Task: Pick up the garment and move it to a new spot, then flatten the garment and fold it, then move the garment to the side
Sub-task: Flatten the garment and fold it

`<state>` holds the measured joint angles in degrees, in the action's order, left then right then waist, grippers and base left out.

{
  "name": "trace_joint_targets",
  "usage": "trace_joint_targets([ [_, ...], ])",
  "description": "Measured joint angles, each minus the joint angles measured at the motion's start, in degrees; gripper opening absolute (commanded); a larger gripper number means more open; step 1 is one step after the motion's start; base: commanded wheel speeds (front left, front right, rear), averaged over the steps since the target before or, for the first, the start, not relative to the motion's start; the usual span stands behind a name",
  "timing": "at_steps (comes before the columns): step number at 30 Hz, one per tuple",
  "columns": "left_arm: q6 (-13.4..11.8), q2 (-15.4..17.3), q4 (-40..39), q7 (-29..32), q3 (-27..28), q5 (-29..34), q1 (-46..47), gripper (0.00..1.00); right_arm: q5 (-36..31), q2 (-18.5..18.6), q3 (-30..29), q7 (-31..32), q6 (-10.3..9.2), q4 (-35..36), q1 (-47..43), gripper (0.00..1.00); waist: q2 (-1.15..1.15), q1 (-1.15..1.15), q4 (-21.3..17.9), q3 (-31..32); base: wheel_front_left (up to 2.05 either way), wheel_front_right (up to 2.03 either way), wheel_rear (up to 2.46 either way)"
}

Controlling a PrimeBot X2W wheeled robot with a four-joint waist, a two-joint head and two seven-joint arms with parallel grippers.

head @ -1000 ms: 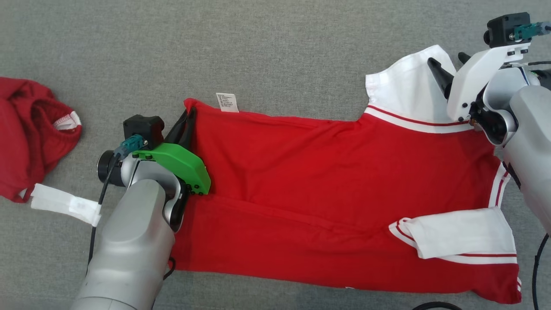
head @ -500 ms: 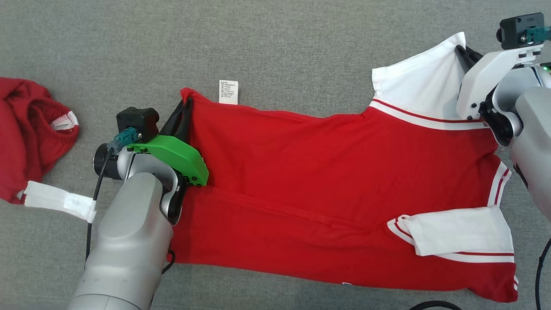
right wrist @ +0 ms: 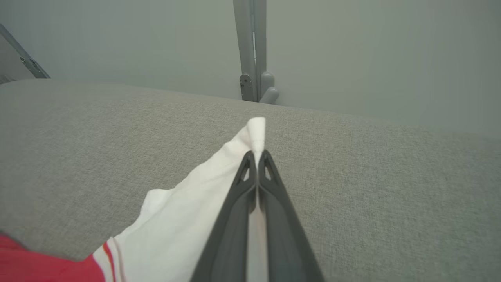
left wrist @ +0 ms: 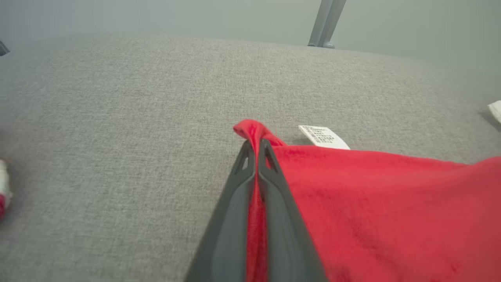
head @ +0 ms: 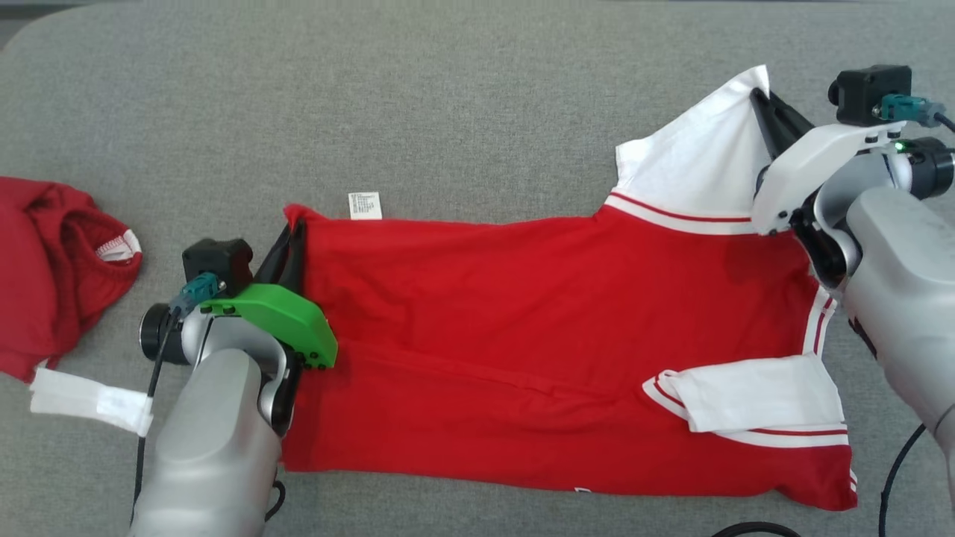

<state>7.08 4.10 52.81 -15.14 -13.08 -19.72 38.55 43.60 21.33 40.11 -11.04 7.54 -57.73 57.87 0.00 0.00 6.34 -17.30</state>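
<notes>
Left gripper (left wrist: 257, 145): pinching red-and-white cotton shirt (head: 522, 313) at hem corner (left wrist: 250, 131).
Right gripper (right wrist: 257, 156): pinching sleeve tip (right wrist: 256, 129).
Advice: stretch evenly, keep low.

A grey woven fabric-covered desk (head: 477, 97) with a rounded far-left corner spreads across the head view. At its left edge lies a crumpled dark red knit top (head: 41, 298) with a white-trimmed neck opening, and a white fabric strip (head: 86, 399) sticks out just beside its lower hem. Beyond the desk stands a pale grey-green wall (right wrist: 117, 39) with an upright grey metal post (right wrist: 250, 47), what looks like a hinge bracket at its foot, and a slanted grey bar (right wrist: 23, 56).
</notes>
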Motion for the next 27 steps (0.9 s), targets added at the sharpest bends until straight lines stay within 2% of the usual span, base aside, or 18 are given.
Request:
trace_joint_targets([
  [4,0.0,0.1,-1.8,0.0,1.1,0.7,-3.2,0.0,2.9,0.6,1.4,-1.7,-0.01,3.3,-3.6,0.0,0.0,0.0,-0.6,2.6,0.0,0.0,0.0],
  [14,0.2,0.1,-7.8,0.0,4.3,2.2,-11.9,0.0,8.8,4.9,3.2,-3.7,-0.01,14.0,-15.2,0.0,0.0,0.0,-2.4,8.8,0.0,0.0,0.0],
  [20,0.2,0.1,-9.1,0.0,6.4,2.5,-16.5,0.0,9.8,5.5,-0.1,-4.0,-0.01,19.5,-23.8,0.0,0.0,0.0,-4.2,11.4,0.0,0.0,0.0],
  [27,0.3,0.4,-10.7,0.0,9.4,2.6,-21.4,0.0,7.9,3.9,-6.3,-4.0,-0.02,25.0,-33.8,0.0,0.0,0.0,-6.4,13.9,0.0,0.0,0.0],
])
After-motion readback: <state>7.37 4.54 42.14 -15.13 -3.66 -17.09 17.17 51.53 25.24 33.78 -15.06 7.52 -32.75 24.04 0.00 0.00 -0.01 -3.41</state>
